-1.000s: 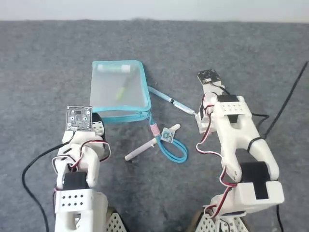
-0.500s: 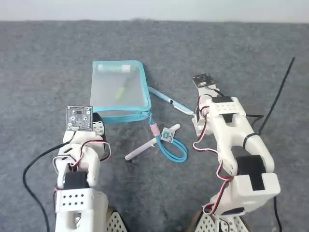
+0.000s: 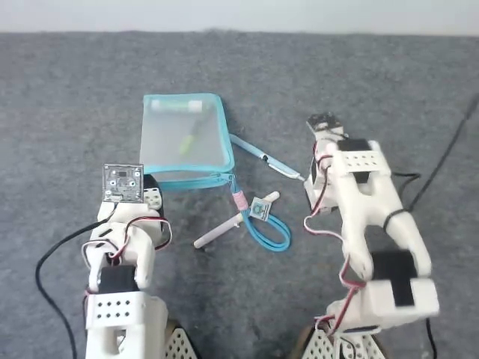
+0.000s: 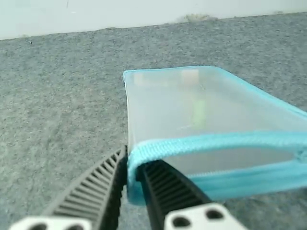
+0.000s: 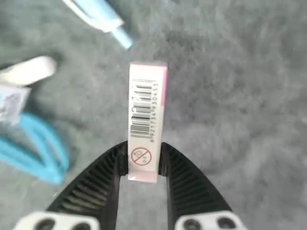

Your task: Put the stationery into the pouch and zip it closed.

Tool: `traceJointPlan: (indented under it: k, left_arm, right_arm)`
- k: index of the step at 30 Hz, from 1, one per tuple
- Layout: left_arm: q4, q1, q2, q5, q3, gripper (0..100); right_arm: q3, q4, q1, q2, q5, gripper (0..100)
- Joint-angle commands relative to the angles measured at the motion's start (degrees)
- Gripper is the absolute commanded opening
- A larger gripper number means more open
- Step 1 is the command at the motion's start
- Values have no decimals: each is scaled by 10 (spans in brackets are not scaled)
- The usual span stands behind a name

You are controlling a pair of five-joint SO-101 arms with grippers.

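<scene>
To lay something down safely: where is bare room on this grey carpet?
Bare grey carpet lies left of the translucent turquoise-edged pouch and beyond its far edge. Crowded: between the arms, where the white pen, light-blue pen and turquoise looped strap lie.

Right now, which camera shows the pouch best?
The high view: the whole pouch lies flat, a green pen inside. The left wrist view shows one corner, clamped in the left gripper; the right wrist view catches its blue strap loop.
</scene>
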Motion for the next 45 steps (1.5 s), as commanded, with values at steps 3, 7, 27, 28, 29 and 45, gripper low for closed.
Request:
traceJointPlan:
  k: [3, 7, 27, 28, 29, 45]
  left_arm:
    - [-22, 5, -11, 8, -6, 11]
    - [-21, 39, -11, 8, 1, 11]
    - [2, 142, -11, 7, 3, 11]
    - [2, 143, -11, 7, 3, 11]
    - [2, 145, -11, 7, 3, 11]
    - [2, 148, -11, 8, 2, 11]
  right_arm:
    - [-37, 121, -44, -219, 56, 7]
    - [-22, 167, -117, -318, 65, 7]
    - [-13, 159, -291, -283, 89, 7]
    - [-20, 159, -291, -275, 89, 7]
    - [-31, 159, -291, -266, 89, 7]
    - [-322, 188, -262, 61, 28, 7]
